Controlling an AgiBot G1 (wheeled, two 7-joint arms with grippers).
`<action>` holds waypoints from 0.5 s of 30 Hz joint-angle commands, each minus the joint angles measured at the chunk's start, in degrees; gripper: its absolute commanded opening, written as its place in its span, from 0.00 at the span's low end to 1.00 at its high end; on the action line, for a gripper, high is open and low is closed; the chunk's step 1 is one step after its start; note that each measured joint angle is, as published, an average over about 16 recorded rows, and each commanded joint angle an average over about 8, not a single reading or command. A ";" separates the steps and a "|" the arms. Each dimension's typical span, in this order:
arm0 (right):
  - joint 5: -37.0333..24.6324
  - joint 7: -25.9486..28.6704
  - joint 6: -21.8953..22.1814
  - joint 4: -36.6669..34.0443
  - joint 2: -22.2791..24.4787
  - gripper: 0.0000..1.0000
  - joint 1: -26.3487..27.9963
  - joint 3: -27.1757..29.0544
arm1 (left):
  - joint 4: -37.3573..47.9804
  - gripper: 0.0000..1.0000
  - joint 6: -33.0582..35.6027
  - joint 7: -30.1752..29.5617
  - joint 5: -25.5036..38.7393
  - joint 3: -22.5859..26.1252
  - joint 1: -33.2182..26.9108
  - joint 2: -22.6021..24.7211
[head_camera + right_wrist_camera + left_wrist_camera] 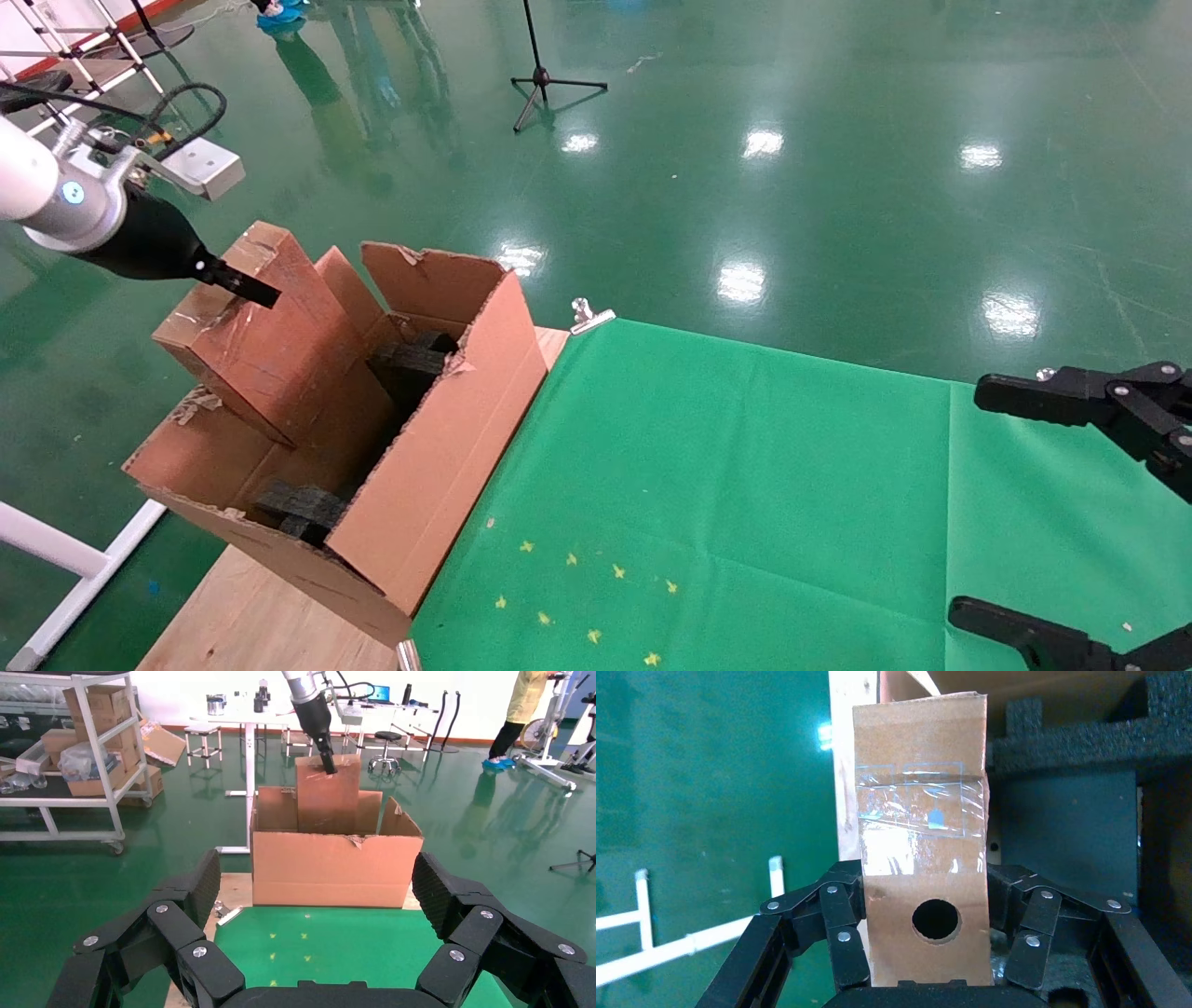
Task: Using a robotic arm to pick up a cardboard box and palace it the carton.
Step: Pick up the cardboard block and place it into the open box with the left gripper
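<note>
My left arm (56, 191), white with a silver wrist, has its black gripper (240, 282) shut on the top end of the cardboard box (265, 349). The box is narrow, brown and tilted, with its lower end down inside the carton (447, 447). In the left wrist view the fingers (843, 910) clamp both sides of the taped box (923, 797), level with its round hole. Black foam blocks (1074, 748) lie inside the carton beside it. The right wrist view shows the box (327, 801) sticking up out of the carton (334, 871). My right gripper (976, 503) is open and empty at the right edge.
The carton stands on the wooden table (251, 615) at the left edge of the green mat (745, 485), which has a metal clip (589, 315) at its corner. A white frame (74, 559) stands on the floor to the left.
</note>
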 commanded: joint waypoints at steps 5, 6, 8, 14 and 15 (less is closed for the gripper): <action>0.01 -0.01 0.01 0.00 0.01 1.00 0.00 -0.02 | 2.46 0.00 1.91 1.44 -0.90 -0.44 1.74 0.76; 0.02 -0.01 0.01 0.00 0.01 1.00 0.00 -0.02 | 2.70 0.00 2.82 1.72 -1.02 -0.48 1.92 0.79; 0.02 -0.01 0.01 0.00 0.01 1.00 0.01 -0.03 | 3.17 0.00 4.39 2.21 -1.17 -0.52 2.29 0.84; 0.03 -0.02 0.02 0.00 0.02 1.00 0.01 -0.05 | 4.75 0.00 5.87 2.54 -1.04 -0.33 3.89 1.08; 0.03 -0.03 0.02 0.00 0.02 1.00 0.01 -0.05 | 5.01 0.00 5.59 2.43 -0.94 -0.26 4.22 1.16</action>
